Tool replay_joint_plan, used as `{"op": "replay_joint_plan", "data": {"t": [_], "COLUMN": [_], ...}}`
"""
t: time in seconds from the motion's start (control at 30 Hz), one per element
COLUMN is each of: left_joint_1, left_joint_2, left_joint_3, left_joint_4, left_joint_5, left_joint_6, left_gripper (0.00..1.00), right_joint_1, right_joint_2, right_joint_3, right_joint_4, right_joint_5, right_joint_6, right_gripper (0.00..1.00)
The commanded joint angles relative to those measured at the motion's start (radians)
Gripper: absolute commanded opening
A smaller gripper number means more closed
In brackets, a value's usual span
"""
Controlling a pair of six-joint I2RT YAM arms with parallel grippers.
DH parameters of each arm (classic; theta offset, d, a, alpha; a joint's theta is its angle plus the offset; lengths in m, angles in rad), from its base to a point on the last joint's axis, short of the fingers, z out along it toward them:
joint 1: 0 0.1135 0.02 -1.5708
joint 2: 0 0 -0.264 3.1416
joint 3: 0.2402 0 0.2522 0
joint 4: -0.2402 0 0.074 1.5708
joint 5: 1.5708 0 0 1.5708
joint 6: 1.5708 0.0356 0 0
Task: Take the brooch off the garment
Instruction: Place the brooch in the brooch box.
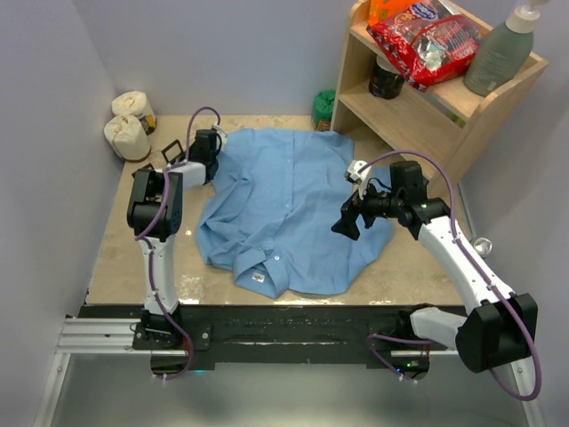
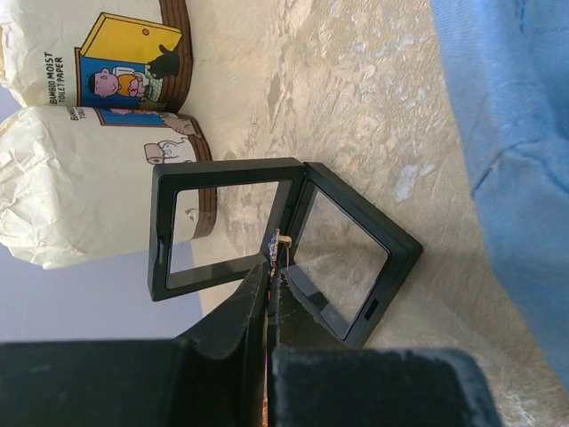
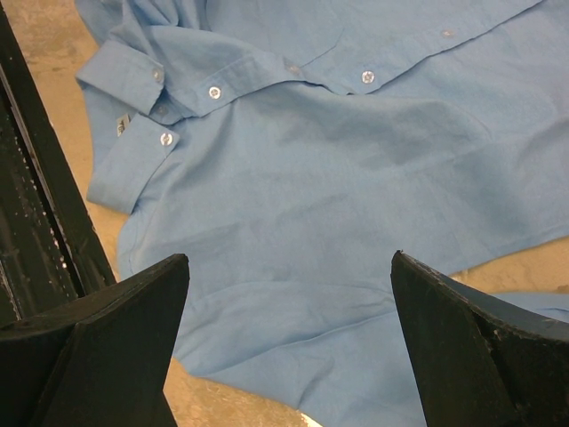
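The garment [image 1: 293,205], a light-blue button-up shirt, lies spread on the table, collar toward the near edge; it also shows in the right wrist view [image 3: 338,178] and at the edge of the left wrist view [image 2: 524,133]. My left gripper [image 2: 271,267] [image 1: 184,157] is off the shirt's far-left corner, shut on the brooch [image 2: 278,242], a small gold piece seen edge-on. It hangs just over the hinge of an open black display box [image 2: 267,236] [image 1: 172,149]. My right gripper [image 3: 289,262] [image 1: 345,222] hovers open over the shirt's right side, nothing between its fingers.
Two wrapped toilet-paper rolls [image 1: 129,124] [image 2: 80,178] stand right behind the box at the far left. A wooden shelf [image 1: 427,102] at the far right holds a red snack bag [image 1: 427,40], a bottle [image 1: 502,53] and a dark jar [image 1: 385,78]. A green object [image 1: 324,108] sits beside it.
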Motion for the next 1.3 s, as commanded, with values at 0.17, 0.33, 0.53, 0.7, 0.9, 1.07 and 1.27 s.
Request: {"op": "replay_joint_plan", "data": {"t": [0.17, 0.33, 0.53, 0.7, 0.9, 1.07, 1.27], "left_joint_1": [0.009, 0.009, 0.009, 0.009, 0.013, 0.022, 0.028], "left_joint_2": [0.023, 0.023, 0.005, -0.026, -0.055, -0.064, -0.081], "left_joint_3": [0.054, 0.057, 0.058, 0.076, 0.096, 0.129, 0.149], "left_joint_4": [-0.012, -0.021, -0.063, -0.154, -0.237, -0.282, -0.293], "left_joint_5": [0.026, 0.031, 0.060, 0.122, 0.182, 0.216, 0.241], "left_joint_6": [-0.018, -0.023, -0.044, -0.104, -0.162, -0.218, -0.270], "left_gripper": [0.18, 0.32, 0.42, 0.45, 0.47, 0.47, 0.47], "right_joint_1": [-0.009, -0.011, -0.012, -0.017, -0.015, -0.017, -0.023], "right_joint_2": [-0.023, -0.024, -0.026, -0.024, -0.024, -0.027, -0.029], "right_joint_3": [-0.001, -0.001, -0.001, -0.001, -0.001, -0.001, -0.002], "right_joint_4": [0.019, 0.020, 0.019, 0.019, 0.019, 0.017, 0.017], "right_joint_5": [-0.029, -0.034, -0.037, -0.039, -0.040, -0.043, -0.048], "right_joint_6": [0.009, 0.010, 0.010, 0.010, 0.012, 0.013, 0.015], "right_gripper": [0.99, 0.99, 0.99, 0.99, 0.99, 0.99, 0.99]}}
